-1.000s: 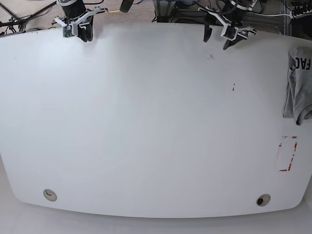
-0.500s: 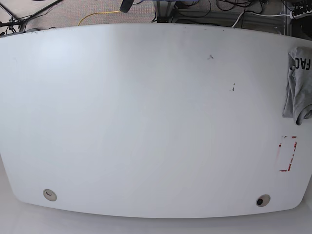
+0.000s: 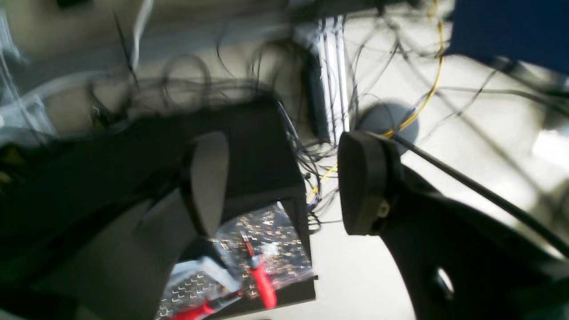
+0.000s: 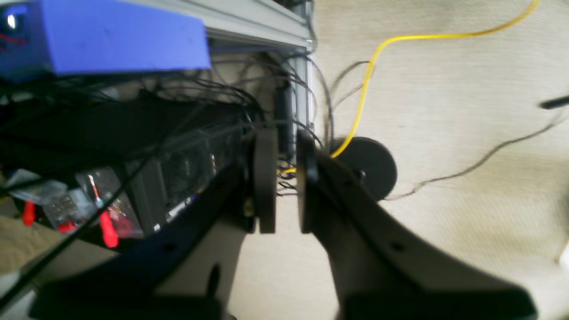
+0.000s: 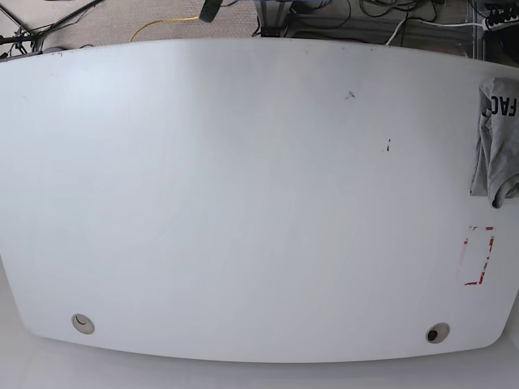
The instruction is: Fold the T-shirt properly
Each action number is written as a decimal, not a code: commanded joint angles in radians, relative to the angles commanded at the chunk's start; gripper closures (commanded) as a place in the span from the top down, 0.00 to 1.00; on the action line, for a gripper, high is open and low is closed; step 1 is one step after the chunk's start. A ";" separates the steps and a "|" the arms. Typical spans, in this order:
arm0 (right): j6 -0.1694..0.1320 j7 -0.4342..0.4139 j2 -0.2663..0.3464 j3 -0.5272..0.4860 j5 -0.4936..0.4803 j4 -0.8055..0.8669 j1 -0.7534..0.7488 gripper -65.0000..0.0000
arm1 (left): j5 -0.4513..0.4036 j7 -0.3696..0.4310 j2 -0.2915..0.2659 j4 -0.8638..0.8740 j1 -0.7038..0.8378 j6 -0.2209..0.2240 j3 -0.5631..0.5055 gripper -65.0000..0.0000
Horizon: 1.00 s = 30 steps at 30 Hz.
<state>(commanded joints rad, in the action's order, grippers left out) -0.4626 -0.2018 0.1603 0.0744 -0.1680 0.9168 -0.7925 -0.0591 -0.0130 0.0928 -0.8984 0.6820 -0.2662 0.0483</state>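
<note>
Nearest, in the wrist views: L hand (image 3: 283, 184), fingers wide apart w/ nothing between; R hand (image 4: 286, 182), fingers near each other, narrow gap, nothing between. Both over floor clutter, neither in base view. Risk: cables (image 4: 329, 102) could snag a finger if either arm dips or swings; red-handled tools (image 3: 263, 284) could get knocked too.

Farther, in base view: shirt (image 5: 496, 146) at the counter's (image 5: 243, 203) R edge of view, bunched or folded, cut off by the frame. Fold prob. done, judging by the compact shape, but can't confirm w/ part out of view. If the arms come back in low, they could drag it & undo the folds; if it's near the edge, a nudge might drop it.

Count: 1 shirt, 1 counter, 2 hands, 2 round holes (image 5: 438, 333) in the counter; cables too tangled to count.
</note>
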 joint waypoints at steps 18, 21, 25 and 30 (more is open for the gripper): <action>0.063 0.009 0.014 -0.008 0.032 -0.457 0.381 0.11 | -0.008 -0.002 -0.012 0.628 -0.430 0.120 0.000 0.56; 0.081 0.009 0.012 -0.008 0.089 -0.486 0.408 0.11 | -0.009 -0.002 -0.014 0.634 -0.446 0.120 0.000 0.56; 0.095 0.009 0.011 -0.005 0.112 -0.494 0.413 0.11 | -0.009 -0.006 -0.014 0.644 -0.476 0.120 0.000 0.55; 0.095 0.009 -0.011 -0.006 0.120 -0.494 0.416 0.11 | -0.009 -0.005 -0.014 0.654 -0.479 0.120 0.000 0.55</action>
<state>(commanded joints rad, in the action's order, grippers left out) -0.3675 -0.1926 0.1496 0.0683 -0.0483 0.4227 -0.3767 -0.0683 -0.0176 0.0790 -0.2447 0.2033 -0.1465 0.0483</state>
